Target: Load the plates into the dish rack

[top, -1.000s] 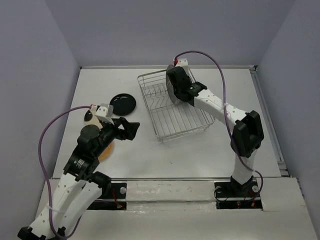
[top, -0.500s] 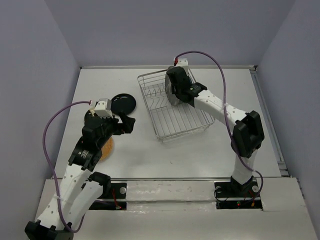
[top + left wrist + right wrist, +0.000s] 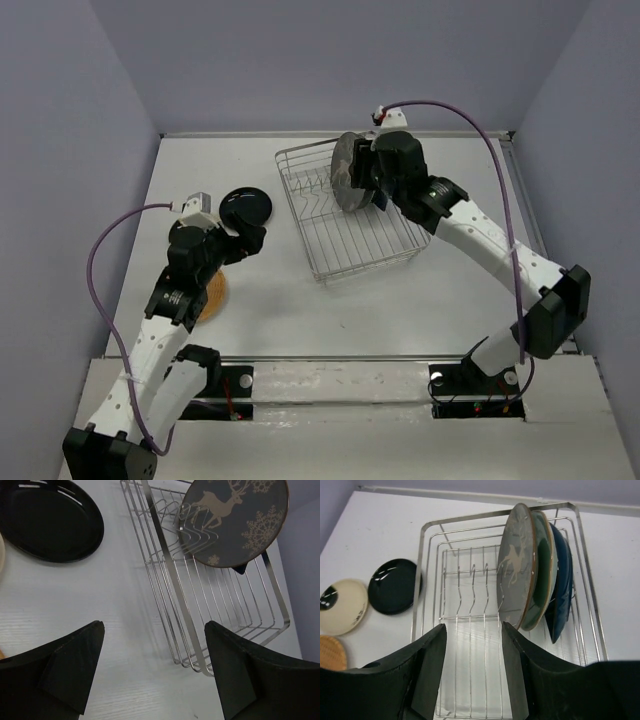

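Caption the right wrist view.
Grey plate, teal plate and blue plate upright in the dish rack; black plate, cream plate, tan plate beside it.

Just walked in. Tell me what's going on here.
Two arms are loading plates into a wire rack. Three stand upright in it: the grey plate, teal plate and blue plate. The right end effector is open and empty close to them. The left end effector, also open, hovers over the table near the black plate, which lies flat with the cream plate and orange plate, not yet racked.
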### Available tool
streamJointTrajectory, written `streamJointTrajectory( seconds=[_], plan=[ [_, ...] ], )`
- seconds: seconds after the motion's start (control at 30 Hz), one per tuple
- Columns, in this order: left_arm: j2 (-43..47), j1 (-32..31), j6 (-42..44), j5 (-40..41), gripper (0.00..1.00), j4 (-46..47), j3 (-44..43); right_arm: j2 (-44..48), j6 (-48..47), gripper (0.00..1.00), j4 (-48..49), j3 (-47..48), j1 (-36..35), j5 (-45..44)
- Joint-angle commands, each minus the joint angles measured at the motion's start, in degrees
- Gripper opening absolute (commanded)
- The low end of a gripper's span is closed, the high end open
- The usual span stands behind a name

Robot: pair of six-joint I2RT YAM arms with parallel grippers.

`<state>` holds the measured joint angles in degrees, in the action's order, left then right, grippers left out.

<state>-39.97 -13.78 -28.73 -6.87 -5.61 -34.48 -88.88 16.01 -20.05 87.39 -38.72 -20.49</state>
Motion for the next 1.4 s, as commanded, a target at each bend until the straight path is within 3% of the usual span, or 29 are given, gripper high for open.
streamJointTrajectory(
  seconds=[0.0, 0.2, 0.43, 0.63, 1.0, 1.1, 1.37],
  plan=[
    [-0.6, 0.5, -16.1, -0.1, 0.89, 13.9, 4.7, 6.9, 0.3, 0.53, 8.0, -8.0, -0.4, 10.2],
    [-12.0, 0.8, -25.8, 8.5, 0.83, 26.9, 9.5, 14.5, 2.2, 0.53, 12.7, -17.2, -0.4, 19.9],
    [-23.8, 0.9, -36.5, 23.3, 0.73, 36.4, 11.4, 16.5, 1.0, 0.53, 12.9, -17.0, -0.4, 22.2],
    [-33.9, 0.9, -39.0, 25.4, 0.72, 37.2, 7.8, 17.0, 0.2, 0.53, 12.5, -12.6, -0.4, 24.6],
    [-47.7, 1.6, -42.0, 26.6, 0.71, 39.7, 3.7, 20.9, 0.6, 0.53, 13.0, -14.6, -0.4, 26.5],
    [-50.1, 1.7, -42.2, 26.5, 0.54, 40.8, 2.8, 20.7, 1.3, 0.53, 13.0, -14.5, -0.4, 26.8],
    [-53.0, 1.8, -43.5, 28.0, 0.46, 41.8, 1.3, 20.4, 2.4, 0.52, 13.5, -14.6, -0.4, 28.2]
  ],
)
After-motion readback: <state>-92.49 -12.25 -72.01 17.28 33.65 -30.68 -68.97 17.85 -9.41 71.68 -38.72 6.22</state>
